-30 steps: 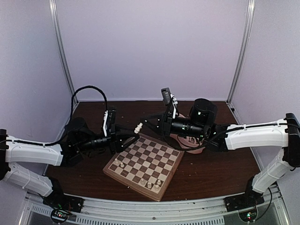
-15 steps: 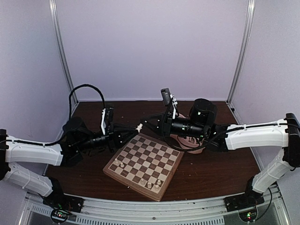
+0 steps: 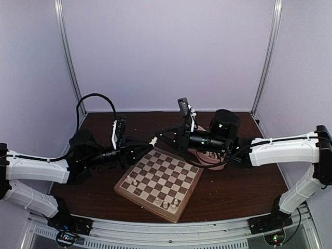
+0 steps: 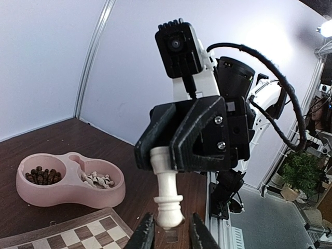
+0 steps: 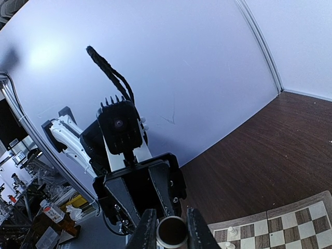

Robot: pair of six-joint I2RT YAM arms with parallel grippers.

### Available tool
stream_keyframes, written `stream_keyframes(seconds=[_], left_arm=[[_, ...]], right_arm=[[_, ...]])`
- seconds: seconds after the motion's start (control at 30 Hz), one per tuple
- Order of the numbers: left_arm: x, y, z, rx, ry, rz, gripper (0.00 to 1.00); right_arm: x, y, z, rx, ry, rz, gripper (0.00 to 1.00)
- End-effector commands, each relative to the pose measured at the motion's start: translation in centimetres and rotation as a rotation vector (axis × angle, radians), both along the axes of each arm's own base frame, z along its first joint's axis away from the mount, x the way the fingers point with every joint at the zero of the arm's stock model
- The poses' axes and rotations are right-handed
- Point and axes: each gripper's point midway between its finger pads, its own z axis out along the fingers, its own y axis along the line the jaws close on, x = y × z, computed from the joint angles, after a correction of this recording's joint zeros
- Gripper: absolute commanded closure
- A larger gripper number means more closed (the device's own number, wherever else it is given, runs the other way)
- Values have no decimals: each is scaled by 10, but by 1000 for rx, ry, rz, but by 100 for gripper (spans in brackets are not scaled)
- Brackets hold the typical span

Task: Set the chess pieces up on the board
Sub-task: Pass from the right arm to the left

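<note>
Right now the two arms meet in the air, just over the far corner of the board, and between them is one pale chess piece. The right gripper is closed firmly on the base of this piece; its own camera shows the round end pressed between both fingers. The head of the piece points toward the left gripper, whose two fingers stand very close on both sides of the head. If they really press on it or only stand beside it, I cannot tell. The piece does not touch the board or the dark brown table. On the board, a few other pale pieces stand upright along the edges nearest to the arm bases, and the other squares are bare. Beyond the far side of the board a pink bowl with two compartments rests on the table. One compartment holds dark brown pieces, and the other holds pale loose pieces.
</note>
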Motion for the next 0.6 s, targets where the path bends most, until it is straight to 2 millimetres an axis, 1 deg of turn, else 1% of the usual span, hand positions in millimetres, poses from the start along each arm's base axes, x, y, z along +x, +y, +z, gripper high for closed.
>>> stream_keyframes(seconds=[0.0,0.1,0.33,0.57], left_arm=[[-5,3,23,-52,-63,-11,75],[-6,3,24,-53,-66,-18,77],[-6,2,24,-52,-62,-22,78],[-7,2,21,-42,-62,-29,89]], right_arm=[[-1,4,13,37,-20,-1,95],[-2,4,13,36,-20,3,95],[-2,7,9,35,-14,4,95],[-1,6,8,32,-16,-6,95]])
